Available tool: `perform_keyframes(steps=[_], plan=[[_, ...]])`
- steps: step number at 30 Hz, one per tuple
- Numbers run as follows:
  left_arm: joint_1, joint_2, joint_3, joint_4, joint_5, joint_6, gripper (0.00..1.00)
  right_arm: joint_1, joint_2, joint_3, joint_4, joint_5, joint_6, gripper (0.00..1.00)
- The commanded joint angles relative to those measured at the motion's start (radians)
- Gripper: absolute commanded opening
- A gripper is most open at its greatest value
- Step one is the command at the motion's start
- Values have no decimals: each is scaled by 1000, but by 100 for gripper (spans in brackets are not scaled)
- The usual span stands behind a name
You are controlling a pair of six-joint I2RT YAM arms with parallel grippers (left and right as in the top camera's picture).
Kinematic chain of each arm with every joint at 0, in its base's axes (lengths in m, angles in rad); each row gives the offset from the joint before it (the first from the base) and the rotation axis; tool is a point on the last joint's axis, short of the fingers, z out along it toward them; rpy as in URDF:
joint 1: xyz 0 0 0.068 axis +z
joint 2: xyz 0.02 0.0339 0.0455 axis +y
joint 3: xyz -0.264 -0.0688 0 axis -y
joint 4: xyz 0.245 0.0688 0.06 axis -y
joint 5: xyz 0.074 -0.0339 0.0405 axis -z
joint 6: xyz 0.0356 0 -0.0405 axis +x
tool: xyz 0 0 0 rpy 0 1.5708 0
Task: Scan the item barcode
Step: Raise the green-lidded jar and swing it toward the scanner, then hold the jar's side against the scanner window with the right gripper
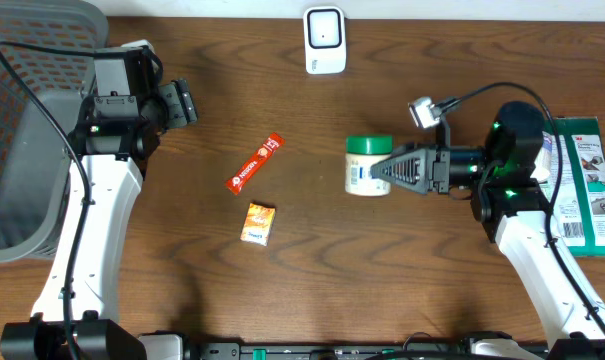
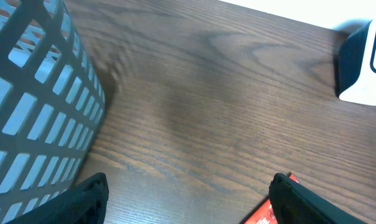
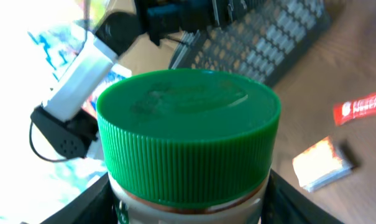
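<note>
My right claw (image 1: 382, 168) is closed part way around the jar (image 1: 368, 170). One finger presses each side of it, just under the green lid (image 3: 188, 134). The jar is out over the middle of the table (image 1: 312, 280), a bit toward my right side. It hangs above the wood.

My left claw (image 2: 191, 205) is wide open and holds nothing. It hangs next to the basket (image 2: 32, 112).

So the grab looks done. I think the scan is not done yet. The white scanner (image 1: 324, 40) stands at the far edge of the table, well apart from the jar. I cannot see the barcode. I think what is left is to find it, carry the jar over, and turn the barcode to the scanner.
</note>
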Motion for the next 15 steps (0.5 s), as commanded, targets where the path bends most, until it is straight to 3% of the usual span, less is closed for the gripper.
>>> perform_keyframes(steps=[1, 3, 7, 15], plan=[[0, 10, 3, 1, -13, -1, 83, -3, 9, 8, 137, 14, 210, 1], [0, 10, 3, 1, -12, -1, 83, -3, 24, 8, 235, 76, 237, 1], [0, 10, 3, 1, -13, -1, 83, -3, 52, 8, 198, 276, 131, 1], [0, 10, 3, 1, -12, -1, 83, 37, 80, 8, -203, 805, -312, 1]])
